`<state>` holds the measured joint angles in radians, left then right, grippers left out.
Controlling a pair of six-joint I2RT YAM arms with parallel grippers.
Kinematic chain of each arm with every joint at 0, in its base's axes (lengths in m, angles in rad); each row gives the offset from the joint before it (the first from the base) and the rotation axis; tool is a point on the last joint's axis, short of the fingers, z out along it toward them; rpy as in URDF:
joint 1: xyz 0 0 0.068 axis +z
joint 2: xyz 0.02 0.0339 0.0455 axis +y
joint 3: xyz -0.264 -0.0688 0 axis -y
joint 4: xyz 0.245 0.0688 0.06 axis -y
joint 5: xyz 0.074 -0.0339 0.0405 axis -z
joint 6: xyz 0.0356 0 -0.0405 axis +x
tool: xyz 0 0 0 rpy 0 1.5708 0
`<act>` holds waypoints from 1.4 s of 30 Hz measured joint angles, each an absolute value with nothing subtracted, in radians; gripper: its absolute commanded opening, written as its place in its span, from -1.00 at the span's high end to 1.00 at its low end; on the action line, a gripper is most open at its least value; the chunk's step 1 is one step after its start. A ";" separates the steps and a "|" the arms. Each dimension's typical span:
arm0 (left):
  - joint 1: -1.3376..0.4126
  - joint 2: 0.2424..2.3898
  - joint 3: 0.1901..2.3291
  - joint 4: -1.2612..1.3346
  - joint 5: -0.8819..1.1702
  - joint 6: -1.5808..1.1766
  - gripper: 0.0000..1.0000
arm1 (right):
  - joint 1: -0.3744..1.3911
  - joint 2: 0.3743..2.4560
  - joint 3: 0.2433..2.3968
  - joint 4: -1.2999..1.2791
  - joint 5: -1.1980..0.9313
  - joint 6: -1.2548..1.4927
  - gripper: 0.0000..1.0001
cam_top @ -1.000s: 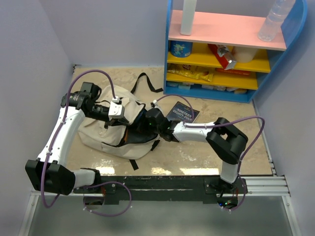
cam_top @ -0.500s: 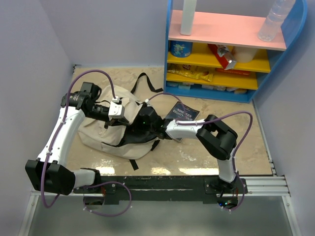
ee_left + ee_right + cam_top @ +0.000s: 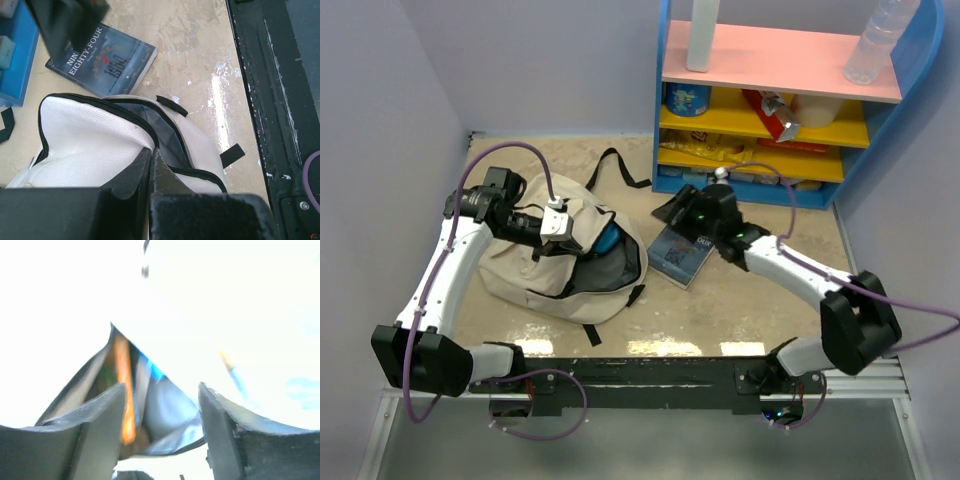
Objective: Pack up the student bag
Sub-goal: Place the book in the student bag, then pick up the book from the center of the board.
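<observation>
The beige student bag (image 3: 545, 275) lies on the floor at the left, its main zipper open. A blue thing (image 3: 609, 240) shows inside the mouth. My left gripper (image 3: 563, 226) is shut on the upper zipper edge and holds the flap up; the left wrist view shows the jaws (image 3: 150, 156) pinched on the bag's white canvas (image 3: 85, 135). My right gripper (image 3: 675, 212) is open and empty, hovering over a dark blue book (image 3: 684, 253) to the right of the bag. The right wrist view is blurred and overexposed; its open gripper (image 3: 162, 390) faces the bag's mouth (image 3: 167, 410).
The book also lies in the left wrist view (image 3: 102, 60). A blue shelf unit (image 3: 760, 185) with yellow and pink boards stands at the back right, holding packets, a clear bottle (image 3: 878, 40) and a white cylinder (image 3: 701, 35). Black bag straps (image 3: 620, 170) trail toward it.
My right gripper has pulled out of the bag's mouth and swung right and back, over the book. A blue thing now shows in the bag. The left arm has not moved.
</observation>
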<state>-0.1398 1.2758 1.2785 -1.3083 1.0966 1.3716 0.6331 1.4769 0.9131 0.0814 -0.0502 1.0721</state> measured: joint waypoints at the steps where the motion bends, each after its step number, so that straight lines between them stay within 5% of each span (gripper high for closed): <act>1: -0.140 1.276 1.278 -1.307 1.097 1.372 1.00 | 0.580 1.438 0.905 0.056 -0.042 1.052 -0.38; 11: -0.140 1.275 1.277 -1.303 1.097 1.372 1.00 | 0.235 1.445 0.865 -0.216 0.010 0.887 -0.38; 29: -0.141 1.275 1.261 -1.296 1.105 1.374 1.00 | 0.258 1.569 0.760 -0.100 -0.062 0.939 -0.15; 36: -0.141 1.275 1.259 -1.296 1.106 1.374 1.00 | 0.291 1.630 0.770 0.008 -0.079 0.976 0.24; 42: -0.141 1.275 1.258 -1.296 1.105 1.377 1.00 | 0.318 1.635 0.772 0.017 -0.068 0.981 0.25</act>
<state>-0.1406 1.2755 1.2583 -1.2964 1.1053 1.3773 0.3180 1.6352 0.7719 0.0166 -0.0681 0.9813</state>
